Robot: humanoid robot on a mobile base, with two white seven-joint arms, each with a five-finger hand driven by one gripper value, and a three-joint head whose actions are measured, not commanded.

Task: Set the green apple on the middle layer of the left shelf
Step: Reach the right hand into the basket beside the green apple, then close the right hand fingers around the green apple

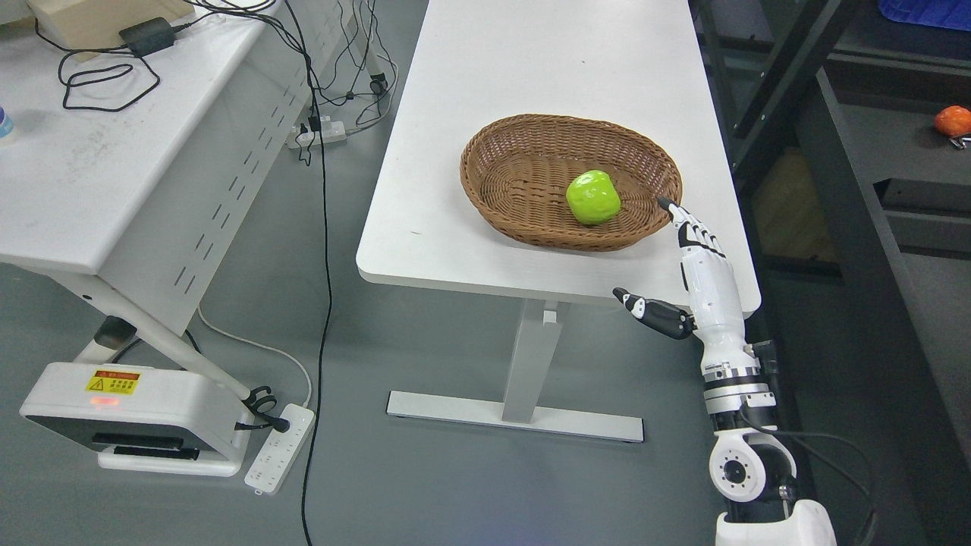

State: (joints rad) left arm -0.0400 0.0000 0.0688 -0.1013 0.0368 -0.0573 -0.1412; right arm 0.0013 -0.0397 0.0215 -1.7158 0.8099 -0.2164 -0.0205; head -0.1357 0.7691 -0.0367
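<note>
The grey floor fills part of the head view, and on it stand two white tables. The smaller in view, a white desk at the left, carries a black cable looped on its top and a power adapter near its back edge, with a white base unit bearing a yellow warning label below it. A white table runs up the middle of the picture on a single pedestal leg. At the right edge a dark shelf rises beside this table, and an orange object lies on one of its levels. Near the front of the white table sits an oval wicker basket, and inside it, toward its right front part, rests the green apple. The right arm comes up from the lower right corner, and the right hand hovers at the table's front right corner, just beside the basket rim; its fingers are stretched out straight toward the basket and its thumb is spread wide to the left, holding nothing and not touching the apple. A white power strip lies on the floor by the desk's base.
</note>
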